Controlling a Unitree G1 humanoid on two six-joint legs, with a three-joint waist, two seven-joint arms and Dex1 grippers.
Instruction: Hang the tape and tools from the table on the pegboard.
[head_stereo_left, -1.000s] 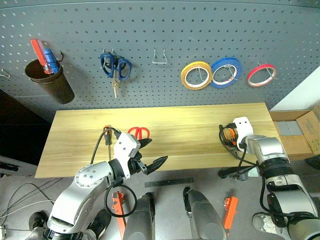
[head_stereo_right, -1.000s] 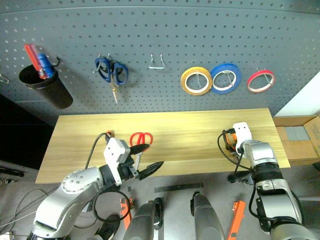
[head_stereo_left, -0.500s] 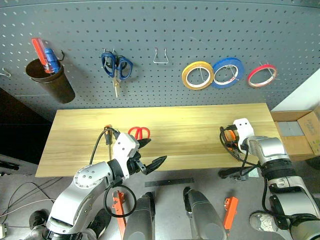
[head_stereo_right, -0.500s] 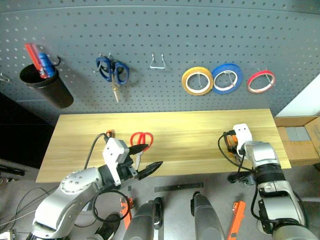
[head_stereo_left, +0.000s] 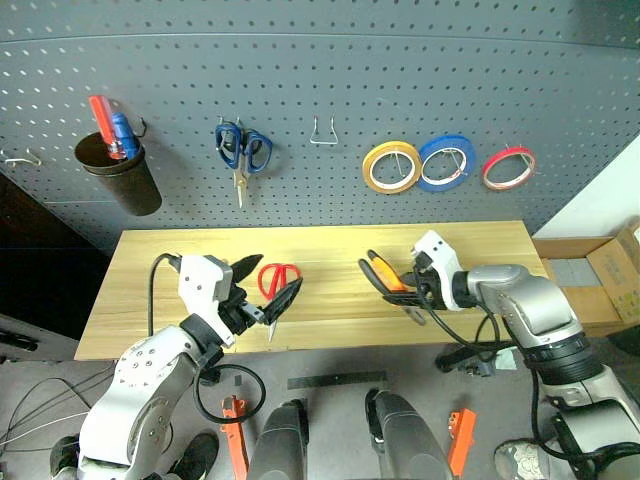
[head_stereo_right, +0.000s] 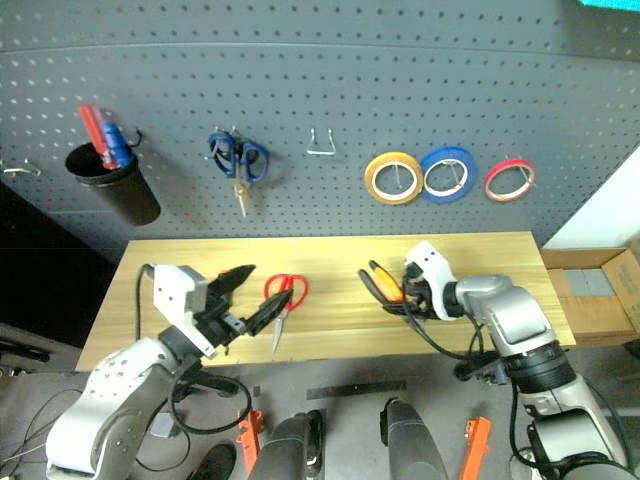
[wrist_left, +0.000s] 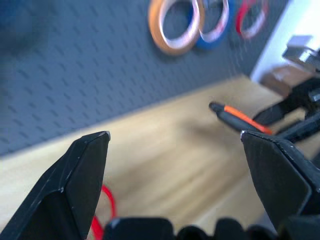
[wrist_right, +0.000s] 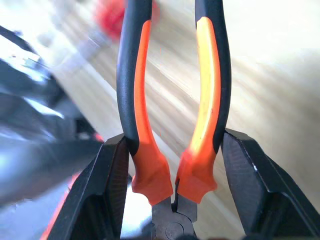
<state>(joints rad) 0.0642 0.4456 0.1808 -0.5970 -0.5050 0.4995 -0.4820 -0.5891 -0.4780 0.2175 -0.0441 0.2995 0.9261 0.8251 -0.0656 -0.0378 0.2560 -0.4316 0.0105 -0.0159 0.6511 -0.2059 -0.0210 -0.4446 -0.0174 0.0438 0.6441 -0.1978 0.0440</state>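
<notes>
Above the table (head_stereo_left: 330, 250), right jaws clamp the unbranded pliers (head_stereo_left: 383, 277).

Blue scissors (head_stereo_left: 241, 150), yellow roll (head_stereo_left: 391, 166), blue roll (head_stereo_left: 444, 162) hanging.

- The table (head_stereo_left: 330, 245) has bare wood along its far edge and at its left end.
- The red scissors (head_stereo_left: 279, 280) lie left of centre, just beside the left gripper (head_stereo_left: 268, 283), whose fingers are spread wide.
- The right gripper (head_stereo_left: 412, 290), clamped on the pliers (head_stereo_left: 385, 276), takes up the space right of centre; the handles jut left.
- Between scissors and pliers lies an open strip of wood.
- On the pegboard (head_stereo_left: 330, 90), an empty hook (head_stereo_left: 322, 135) hangs between the blue scissors (head_stereo_left: 242, 152) and the yellow roll (head_stereo_left: 391, 166).
- Blue roll (head_stereo_left: 446, 162), tape (head_stereo_left: 508, 167) and cup (head_stereo_left: 121, 175) fill other hooks.
</notes>
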